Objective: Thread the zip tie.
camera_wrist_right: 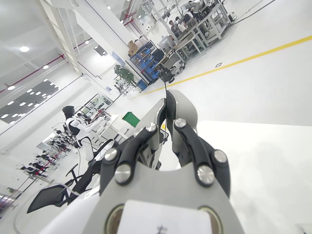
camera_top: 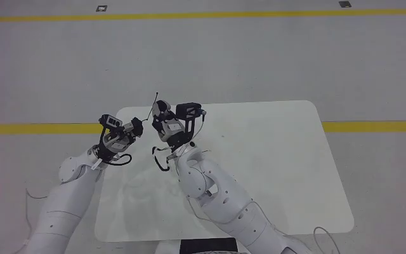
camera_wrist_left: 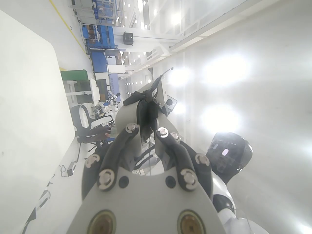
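Both arms held up over white table (camera_top: 273, 165), near its far-left corner, tips close together. Right gripper (camera_wrist_right: 167, 103) pinched tight on thin black zip tie (camera_wrist_right: 166, 90); strip runs straight out past its fingertips. Left gripper (camera_wrist_left: 147, 98) also closed narrow, tie comes out of its tip, small head at the free end. Tie is off the table, in the air between the two tools

Top view above table (camera_top: 285, 159), wrist views close, upturned

So the zip tie (camera_wrist_left: 162, 74) is pinched in the closed-up left gripper (camera_wrist_left: 145, 99), thin end seen poking out just beyond it.
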`<action>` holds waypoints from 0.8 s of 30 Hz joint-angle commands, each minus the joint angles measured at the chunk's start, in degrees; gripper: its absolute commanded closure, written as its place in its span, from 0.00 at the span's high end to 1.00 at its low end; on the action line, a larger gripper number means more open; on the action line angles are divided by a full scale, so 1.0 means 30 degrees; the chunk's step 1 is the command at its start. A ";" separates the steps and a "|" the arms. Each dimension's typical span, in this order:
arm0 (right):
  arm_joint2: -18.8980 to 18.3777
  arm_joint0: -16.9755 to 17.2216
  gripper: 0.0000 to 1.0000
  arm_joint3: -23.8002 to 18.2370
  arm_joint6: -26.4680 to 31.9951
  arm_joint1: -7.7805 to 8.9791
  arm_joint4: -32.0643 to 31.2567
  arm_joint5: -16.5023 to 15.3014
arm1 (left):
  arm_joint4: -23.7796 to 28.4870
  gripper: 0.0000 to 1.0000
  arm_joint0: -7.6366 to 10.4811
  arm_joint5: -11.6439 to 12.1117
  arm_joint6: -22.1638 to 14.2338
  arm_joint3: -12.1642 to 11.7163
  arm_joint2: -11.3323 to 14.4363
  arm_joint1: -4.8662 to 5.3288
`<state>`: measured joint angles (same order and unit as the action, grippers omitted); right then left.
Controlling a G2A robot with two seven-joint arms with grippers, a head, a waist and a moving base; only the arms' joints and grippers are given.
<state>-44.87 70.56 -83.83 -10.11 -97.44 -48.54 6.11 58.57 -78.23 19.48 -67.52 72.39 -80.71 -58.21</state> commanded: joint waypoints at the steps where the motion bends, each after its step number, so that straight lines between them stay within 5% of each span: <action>1: -0.0014 0.0042 0.00 -0.0020 0.0035 -0.0013 -0.0017 -0.0004 | 0.0000 0.00 0.0000 0.0000 0.0000 0.0000 0.0000 0.0000; 24: 0.0021 0.0180 0.00 0.0113 0.0209 -0.0279 -0.0376 0.0095 | 0.0000 0.00 0.0000 0.0000 0.0000 0.0000 0.0000 0.0000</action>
<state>-44.79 71.07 -83.51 -9.50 -98.26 -49.60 6.35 58.57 -78.23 19.48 -67.52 72.39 -80.71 -58.21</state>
